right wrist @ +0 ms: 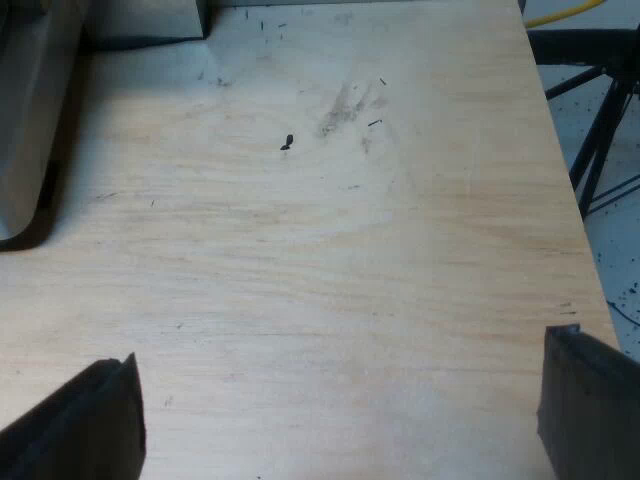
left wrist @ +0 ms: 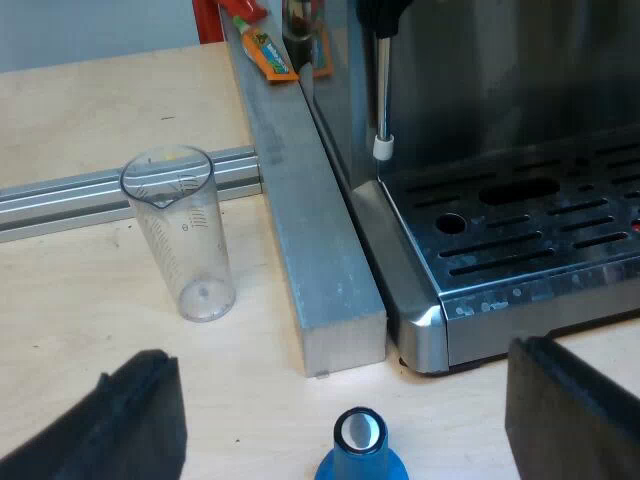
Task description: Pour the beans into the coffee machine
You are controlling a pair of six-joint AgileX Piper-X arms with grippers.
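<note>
Visibly one measuring glass [left wrist: 181, 237], one tamper [left wrist: 361, 452].

A robotics lab or workshop bench: a bare plywood tabletop [right wrist: 330, 260], aluminium framing rails [left wrist: 300, 230] laid just beside the espresso machine [left wrist: 520, 250], and black tripod legs [right wrist: 600, 140] standing well apart from it, past the tabletop's edge.

The frame's edge cuts off the espresso machine [left wrist: 470, 80] above its drip tray [left wrist: 540, 230] and the blue tamper [left wrist: 360, 450] below its top end. Markings on the measuring glass [left wrist: 185, 235] and a dark speck [right wrist: 287, 143] on the tabletop [right wrist: 350, 300] are too small to make out.
</note>
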